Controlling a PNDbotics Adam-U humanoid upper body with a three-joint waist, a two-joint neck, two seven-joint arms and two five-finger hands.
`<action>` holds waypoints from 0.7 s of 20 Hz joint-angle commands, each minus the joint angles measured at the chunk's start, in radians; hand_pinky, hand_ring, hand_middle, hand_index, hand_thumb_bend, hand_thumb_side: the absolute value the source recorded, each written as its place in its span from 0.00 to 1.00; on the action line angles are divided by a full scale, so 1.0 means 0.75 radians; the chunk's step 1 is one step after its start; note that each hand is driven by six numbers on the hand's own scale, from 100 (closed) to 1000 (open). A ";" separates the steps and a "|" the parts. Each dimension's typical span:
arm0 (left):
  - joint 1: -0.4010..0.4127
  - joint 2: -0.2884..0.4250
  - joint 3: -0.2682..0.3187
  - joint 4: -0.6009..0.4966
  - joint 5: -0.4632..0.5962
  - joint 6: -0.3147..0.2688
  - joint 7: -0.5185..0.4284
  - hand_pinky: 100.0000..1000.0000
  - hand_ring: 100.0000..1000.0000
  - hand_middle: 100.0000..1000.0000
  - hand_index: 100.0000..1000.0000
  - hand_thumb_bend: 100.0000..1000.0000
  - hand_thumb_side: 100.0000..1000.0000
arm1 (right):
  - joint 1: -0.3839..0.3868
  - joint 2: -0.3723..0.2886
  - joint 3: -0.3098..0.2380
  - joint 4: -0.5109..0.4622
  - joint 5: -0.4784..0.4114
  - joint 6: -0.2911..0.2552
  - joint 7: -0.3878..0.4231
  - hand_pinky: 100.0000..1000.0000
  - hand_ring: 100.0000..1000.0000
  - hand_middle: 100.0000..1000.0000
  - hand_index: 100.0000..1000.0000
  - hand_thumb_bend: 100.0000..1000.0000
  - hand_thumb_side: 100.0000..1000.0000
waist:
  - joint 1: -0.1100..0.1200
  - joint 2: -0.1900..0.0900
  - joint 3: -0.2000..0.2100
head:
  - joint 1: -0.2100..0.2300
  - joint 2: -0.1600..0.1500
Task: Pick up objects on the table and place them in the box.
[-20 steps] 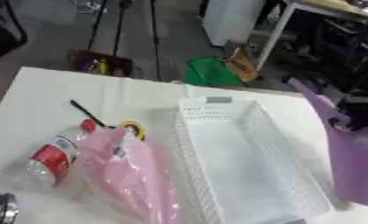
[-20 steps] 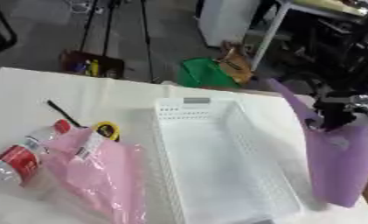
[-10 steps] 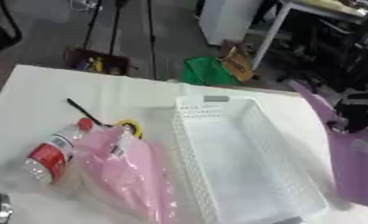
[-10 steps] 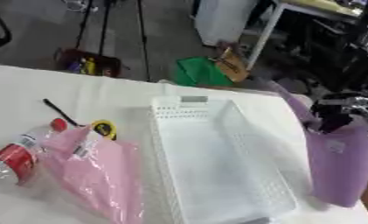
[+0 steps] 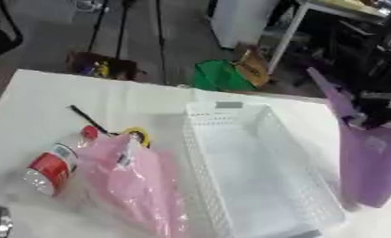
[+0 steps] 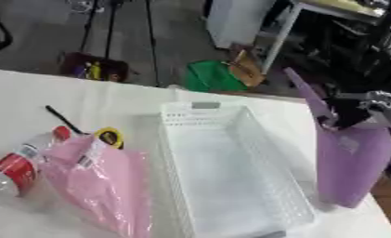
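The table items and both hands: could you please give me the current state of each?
White basket: empty, upright.
Purple watering can: held up right of the basket.
Right hand: fingers curled on the purple watering can.
Pink bag: lying flat.
Bottle: lying, capped.
Left hand: out of view.

The box (image 6: 231, 186) is white perforated plastic; the purple watering can under the right hand (image 6: 369, 111) looks smooth and matt. Far left, the pink bag (image 5: 137, 186) is glossy film (wrinkled), beside a clear plastic bottle (image 5: 48, 167).
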 commanded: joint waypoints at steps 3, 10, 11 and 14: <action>-0.006 0.011 -0.005 -0.016 -0.006 -0.006 -0.005 0.65 0.62 0.72 0.71 0.00 0.98 | -0.052 -0.095 -0.015 -0.078 -0.055 -0.447 0.456 0.00 0.00 0.00 0.39 0.00 0.24 | -0.001 -0.040 -0.010 | -0.005 0.000; 0.004 0.014 -0.006 -0.016 -0.012 -0.013 -0.005 0.65 0.62 0.72 0.71 0.00 0.98 | -0.065 -0.105 -0.016 -0.124 -0.102 -0.405 0.456 0.00 0.00 0.00 0.39 0.00 0.25 | -0.015 -0.047 -0.022 | 0.009 0.015; 0.010 0.016 -0.005 -0.016 -0.013 -0.013 -0.005 0.65 0.62 0.72 0.71 0.00 0.98 | -0.069 -0.109 -0.017 -0.130 -0.107 -0.401 0.456 0.00 0.00 0.00 0.39 0.00 0.25 | -0.021 -0.051 -0.028 | 0.014 0.023; 0.022 0.019 -0.004 -0.016 -0.017 -0.017 -0.001 0.65 0.62 0.72 0.71 0.00 0.98 | -0.080 -0.109 -0.016 -0.145 -0.120 -0.392 0.456 0.00 0.00 0.00 0.39 0.00 0.25 | -0.031 -0.057 -0.039 | 0.018 0.034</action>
